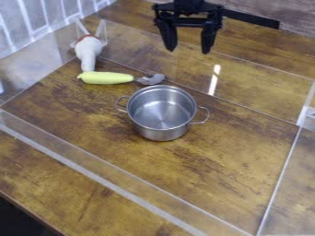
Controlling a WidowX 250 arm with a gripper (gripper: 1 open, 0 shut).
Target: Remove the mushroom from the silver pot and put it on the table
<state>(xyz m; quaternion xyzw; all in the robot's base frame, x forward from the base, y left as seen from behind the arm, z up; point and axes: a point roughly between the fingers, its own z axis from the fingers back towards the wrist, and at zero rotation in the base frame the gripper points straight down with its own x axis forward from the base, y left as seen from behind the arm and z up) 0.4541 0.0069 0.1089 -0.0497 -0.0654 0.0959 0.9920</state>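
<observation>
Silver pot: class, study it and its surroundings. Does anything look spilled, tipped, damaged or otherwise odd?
Nothing looks spilled or damaged. The silver pot stands upright on the table, and its inside looks empty. A yellow object lies beside it, and the open tool is well clear.
</observation>
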